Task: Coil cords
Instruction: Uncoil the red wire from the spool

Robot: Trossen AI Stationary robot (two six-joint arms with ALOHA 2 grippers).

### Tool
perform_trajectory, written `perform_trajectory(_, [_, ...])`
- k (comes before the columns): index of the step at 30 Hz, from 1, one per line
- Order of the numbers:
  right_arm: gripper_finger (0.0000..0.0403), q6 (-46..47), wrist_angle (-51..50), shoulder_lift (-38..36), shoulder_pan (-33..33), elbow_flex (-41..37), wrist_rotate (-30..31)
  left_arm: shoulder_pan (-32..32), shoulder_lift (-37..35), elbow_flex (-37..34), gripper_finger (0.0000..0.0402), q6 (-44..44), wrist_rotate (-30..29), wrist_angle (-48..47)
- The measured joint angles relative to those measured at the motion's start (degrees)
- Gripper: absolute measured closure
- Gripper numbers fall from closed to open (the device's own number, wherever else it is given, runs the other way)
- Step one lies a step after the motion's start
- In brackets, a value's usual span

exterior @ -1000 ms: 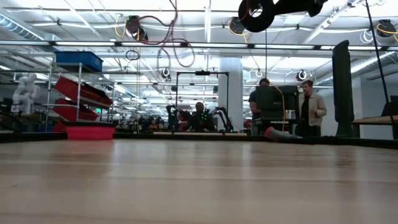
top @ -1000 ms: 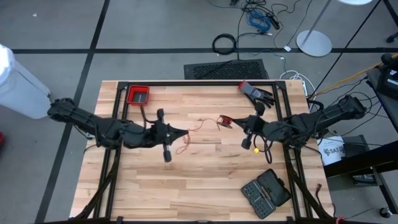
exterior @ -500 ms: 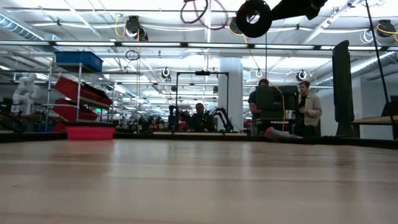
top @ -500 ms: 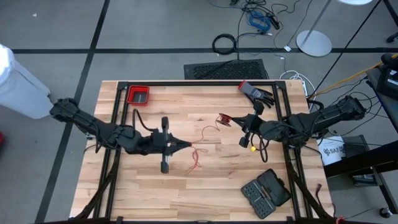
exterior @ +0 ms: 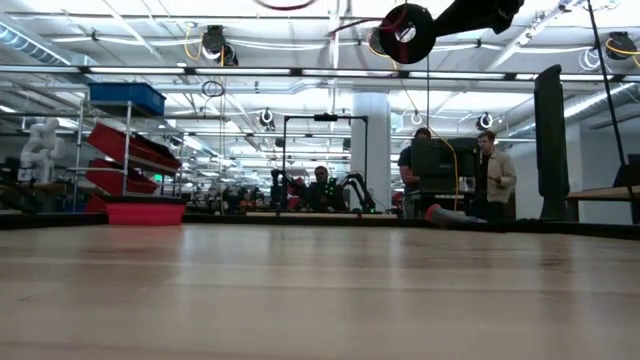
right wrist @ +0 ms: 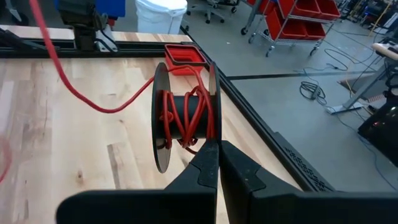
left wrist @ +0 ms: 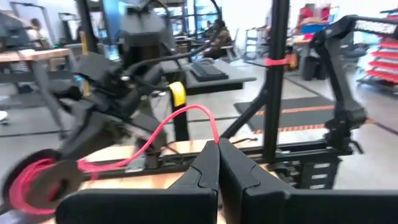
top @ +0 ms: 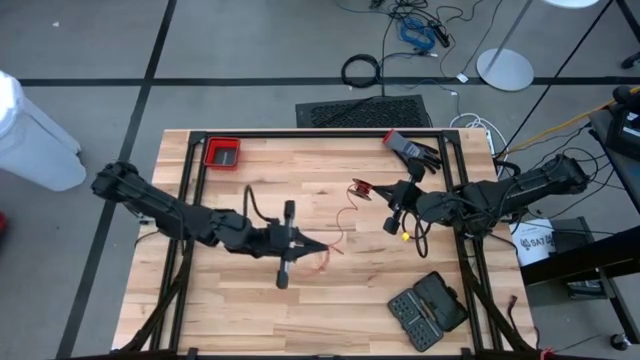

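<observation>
High view: the left tool (top: 318,243) sits near the middle of the surface (top: 250,310), clenched on the red cord (top: 345,222); the right tool (top: 372,190) sits to its right, clenched on the spool (top: 360,189).
Cord: it runs slack from the spool to the left tool, with loose loops trailing past that tool's tip.
Spool: in the right wrist view the spool (right wrist: 183,118) is held by its rim, with several red turns already on its core.
Step in hand, as I judge it: winding the cord onto the spool.
Doing it well: keep light tension, guide each turn between the two flanges, and keep the spool steady.
Risk: the slack may tangle or slip off the rim.
</observation>
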Motion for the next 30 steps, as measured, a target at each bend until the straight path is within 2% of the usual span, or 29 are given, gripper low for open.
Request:
perform_trajectory(5, [0.0403, -0.2, -0.1, 0.0, 0.0, 0.0, 1.4, 0.8, 3.0, 0.8, 0.0400, 0.0, 2.6, 1.0])
perform_trajectory(12, [0.0403, -0.6, -0.3, 0.0, 0.0, 0.0, 1.7, 1.0, 6.8, 1.1, 0.0400, -0.1, 3.1, 3.3])
perform_trajectory(20, [0.0403, -1.0, -0.6, 0.0, 0.0, 0.0, 2.8, 1.5, 9.4, 1.1, 0.0400, -2.8, 12.7, 9.8])
perform_trajectory(30, [0.0403, -0.6, -2.0, 0.0, -0.6, 0.0, 2.8, -0.8, 9.3, 5.4, 0.0400, -3.1, 16.3, 10.4])
